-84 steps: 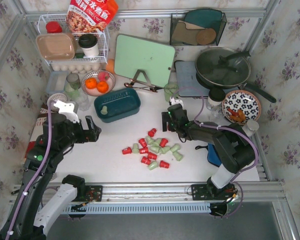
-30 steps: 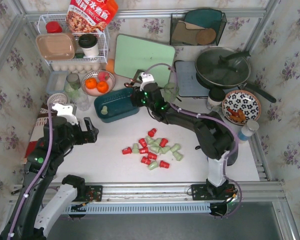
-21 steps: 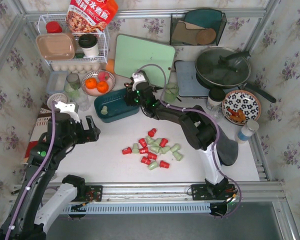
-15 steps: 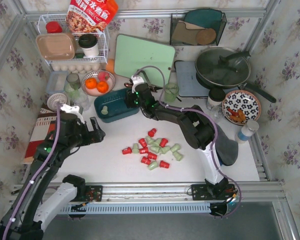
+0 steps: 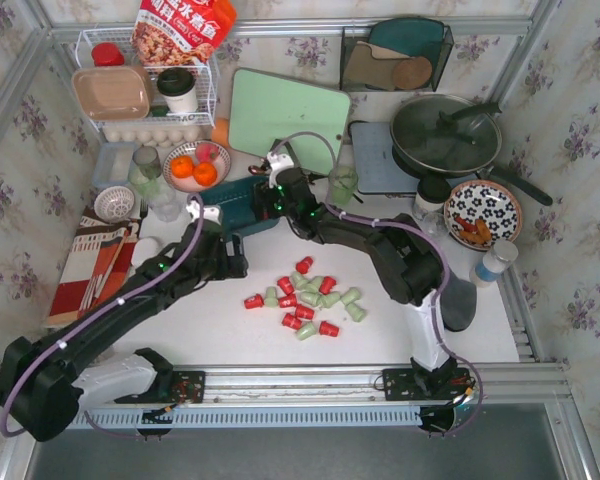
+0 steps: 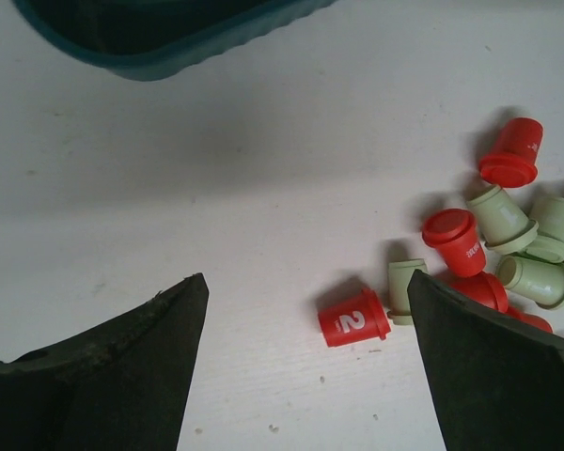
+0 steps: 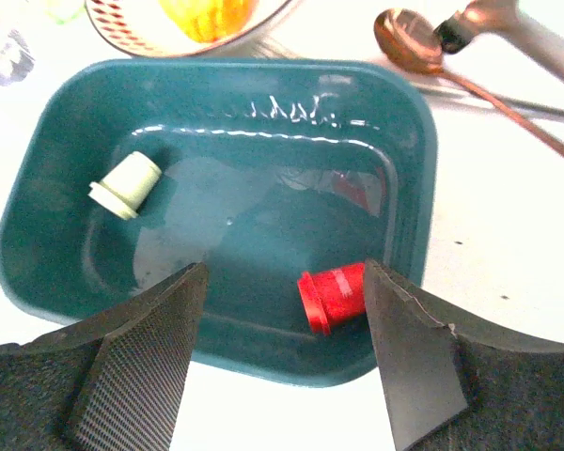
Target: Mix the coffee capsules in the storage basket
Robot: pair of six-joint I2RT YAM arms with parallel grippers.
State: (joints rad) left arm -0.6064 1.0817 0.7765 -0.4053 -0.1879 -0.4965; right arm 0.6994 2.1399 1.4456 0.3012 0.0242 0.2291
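Left gripper (image 6: 305,282), right gripper (image 7: 284,282) gaping wide, empty;
right hovering over storage basket (image 7: 423,122) containing red capsule (image 7: 334,293), mint capsule (image 7: 125,185); left hovering by loose coffee capsules (image 5: 305,300) on table (image 5: 240,335)

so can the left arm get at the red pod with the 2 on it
Probably yes: the left claw hangs open just above the red pod, which lies on bare table with nothing over it. Only a pale green pod crowds one side.
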